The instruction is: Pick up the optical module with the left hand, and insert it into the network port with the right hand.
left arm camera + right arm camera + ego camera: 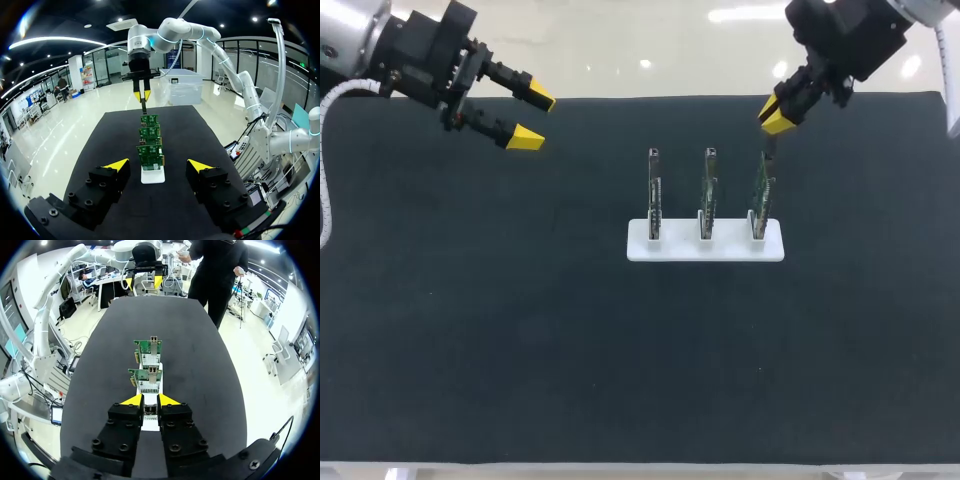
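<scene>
A white holder [705, 248] in the middle of the table carries three upright green circuit boards [708, 192], each with a network port at its top. My right gripper [780, 115] hangs just above the rightmost board [761, 198] and is shut on a small dark optical module [769, 148], which points down at that board's top. In the right wrist view the module [150, 411] sits pinched between the fingers [132, 400], hiding the nearest board. From the left wrist view it [144, 106] dangles below the right gripper [142, 95]. My left gripper [528, 118] stands open and empty at the far left.
The black mat [520, 330] covers the table. In the right wrist view the two farther boards [148, 351] each show a metal cage with a plug on top. The holder [152, 176] lies straight ahead of my left gripper [158, 164].
</scene>
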Controlling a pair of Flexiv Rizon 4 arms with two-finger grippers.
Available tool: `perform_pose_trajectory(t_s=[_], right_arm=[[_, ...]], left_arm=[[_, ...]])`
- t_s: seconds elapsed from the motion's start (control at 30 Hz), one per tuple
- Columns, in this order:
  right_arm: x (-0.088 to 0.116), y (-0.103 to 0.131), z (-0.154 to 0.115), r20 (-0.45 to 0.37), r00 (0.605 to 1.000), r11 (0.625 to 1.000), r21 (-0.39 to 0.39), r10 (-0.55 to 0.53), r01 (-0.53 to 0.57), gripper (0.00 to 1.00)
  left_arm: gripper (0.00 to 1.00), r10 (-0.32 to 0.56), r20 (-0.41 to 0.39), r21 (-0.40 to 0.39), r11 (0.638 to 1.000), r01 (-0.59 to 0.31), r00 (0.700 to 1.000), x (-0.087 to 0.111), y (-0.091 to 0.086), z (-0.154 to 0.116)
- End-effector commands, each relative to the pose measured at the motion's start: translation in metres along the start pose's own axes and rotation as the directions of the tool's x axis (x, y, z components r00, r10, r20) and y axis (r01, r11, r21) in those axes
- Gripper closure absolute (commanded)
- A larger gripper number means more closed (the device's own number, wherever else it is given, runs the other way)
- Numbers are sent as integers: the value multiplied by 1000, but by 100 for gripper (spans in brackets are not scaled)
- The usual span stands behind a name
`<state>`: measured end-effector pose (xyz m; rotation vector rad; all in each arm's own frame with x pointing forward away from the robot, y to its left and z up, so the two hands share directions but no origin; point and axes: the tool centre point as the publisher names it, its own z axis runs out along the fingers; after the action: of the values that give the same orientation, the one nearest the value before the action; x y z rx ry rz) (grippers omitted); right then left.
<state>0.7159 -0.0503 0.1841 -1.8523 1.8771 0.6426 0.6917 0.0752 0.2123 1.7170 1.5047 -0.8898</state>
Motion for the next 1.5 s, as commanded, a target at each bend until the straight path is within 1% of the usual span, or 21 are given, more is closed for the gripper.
perform_pose_trajectory(t_s=[0.03, 1.33, 1.37, 1.4, 1.5], right_arm=[[1, 0, 3, 7, 1000, 1000, 0, 0, 0, 100], [10, 0, 13, 44, 999, 1000, 17, -7, 7, 100], [8, 0, 11, 43, 999, 1000, 16, -6, 5, 60], [7, -1, 10, 45, 999, 1000, 13, 0, 0, 0], [5, 0, 5, 38, 999, 1000, 10, 4, -5, 0]], left_arm=[[0, -1, -4, 2, 1000, 1, 1000, 0, 1, 0], [0, -1, -4, 2, 1000, 1, 1000, 0, 1, 0], [0, -1, -4, 2, 1000, 1, 1000, 0, 1, 0], [0, -1, -4, 2, 1000, 1, 1000, 0, 1, 0], [0, -1, -4, 2, 1000, 1, 1000, 0, 1, 0]])
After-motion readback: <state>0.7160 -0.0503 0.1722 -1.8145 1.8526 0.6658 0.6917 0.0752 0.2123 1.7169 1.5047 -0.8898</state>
